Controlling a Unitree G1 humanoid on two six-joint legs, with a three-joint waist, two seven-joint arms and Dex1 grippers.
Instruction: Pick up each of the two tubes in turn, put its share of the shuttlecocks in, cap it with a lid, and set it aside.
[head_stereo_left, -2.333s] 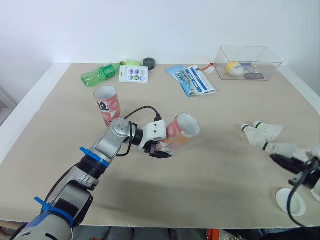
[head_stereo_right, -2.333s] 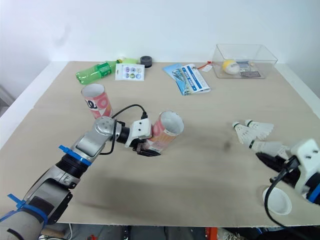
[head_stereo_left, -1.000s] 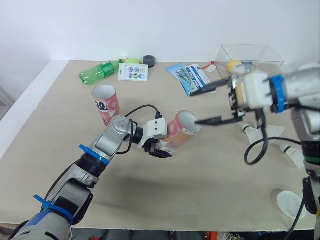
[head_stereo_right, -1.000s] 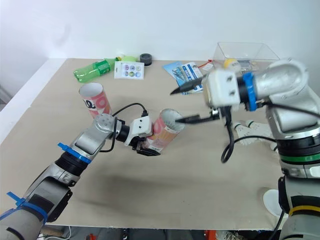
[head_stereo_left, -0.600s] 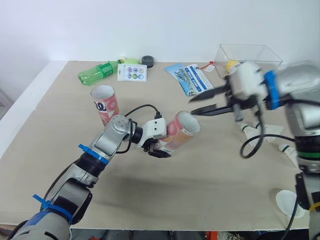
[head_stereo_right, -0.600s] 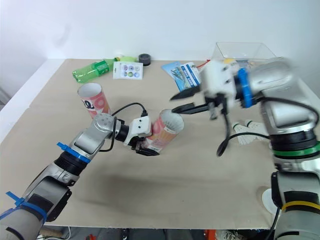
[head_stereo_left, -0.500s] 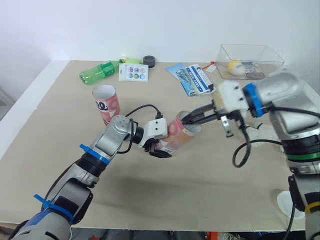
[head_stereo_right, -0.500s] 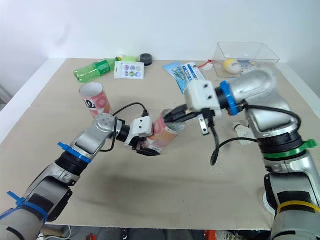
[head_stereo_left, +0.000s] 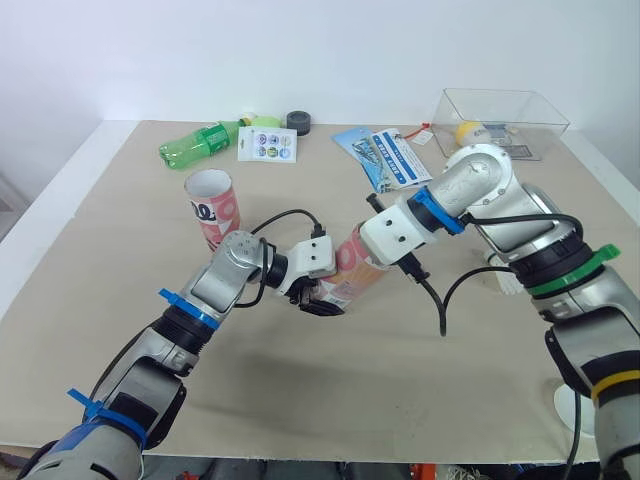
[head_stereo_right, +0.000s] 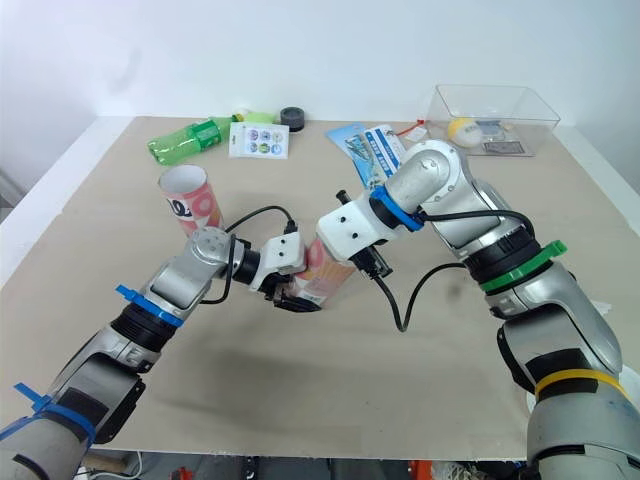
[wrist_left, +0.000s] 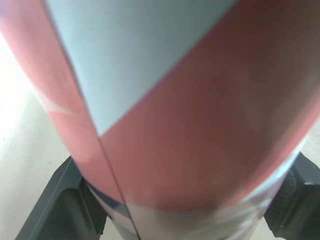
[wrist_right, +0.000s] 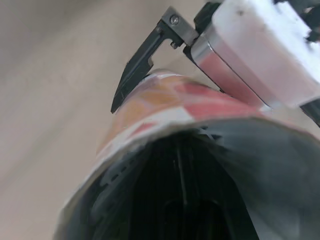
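Table (head_stereo_left: 120, 330), pale wood.

Left gripper (head_stereo_left: 318, 298): clenched on the held tube (head_stereo_left: 352, 268), pink and red. It grips the tube at its lower end. In the left wrist view one dark finger (wrist_left: 55, 210) sits on each side of the tube wall. The tube is tilted, its open mouth raised towards the right, and it hangs over the middle of the table.

Right gripper (head_stereo_left: 390, 235): its white housing is at the mouth of the held tube, and the part ahead of it is inside. The right wrist view looks down the dark bore. This gripper is closed.

Second tube (head_stereo_left: 213, 205): upright and open-topped, to the far left of the held tube and apart from it.

Lid (head_stereo_left: 564, 408): white, at the near right edge, partly behind the right arm.

Along the far edge, from left to right:
- a green bottle (head_stereo_left: 195, 148) lying on its side
- a sticker card (head_stereo_left: 267, 146)
- a black roll (head_stereo_left: 298, 122)
- blue leaflets (head_stereo_left: 390, 158)
- a clear box (head_stereo_left: 520, 105) containing a yellow ball (head_stereo_left: 467, 131)
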